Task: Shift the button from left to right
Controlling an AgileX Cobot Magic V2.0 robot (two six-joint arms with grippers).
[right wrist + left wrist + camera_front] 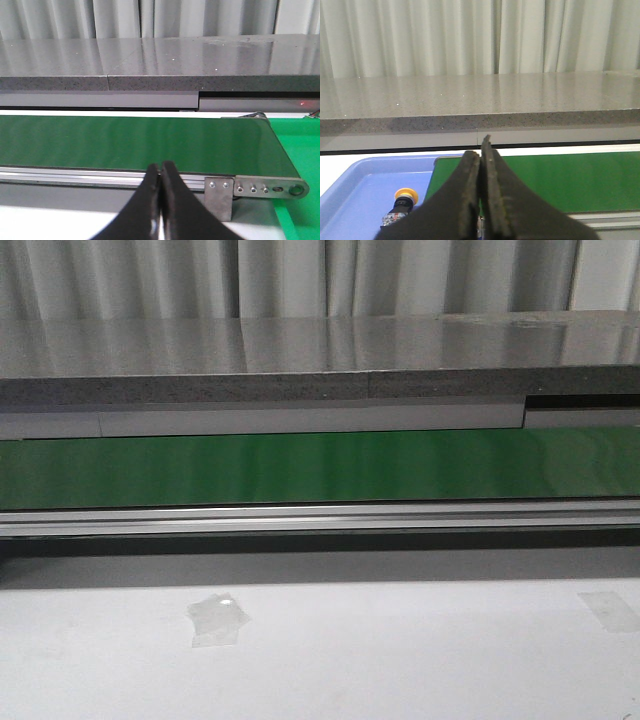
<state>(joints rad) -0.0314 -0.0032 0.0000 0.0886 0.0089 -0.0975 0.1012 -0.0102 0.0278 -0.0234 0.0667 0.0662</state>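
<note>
The button (400, 205), with its yellow-orange cap and black body, lies in a blue tray (355, 200) in the left wrist view, off to the side of my fingers. My left gripper (480, 150) is shut with nothing between its fingers, hovering near the end of the green conveyor belt (560, 180). In the right wrist view my right gripper (161, 167) is also shut and empty, over the belt's near rail. Neither gripper nor the button appears in the front view.
The green belt (320, 468) runs across the front view with a metal rail (320, 518) along its near side. Behind it is a grey stone ledge (320, 360). Tape patches (216, 620) lie on the white table. A green surface (302, 150) lies past the belt's right end bracket (267, 189).
</note>
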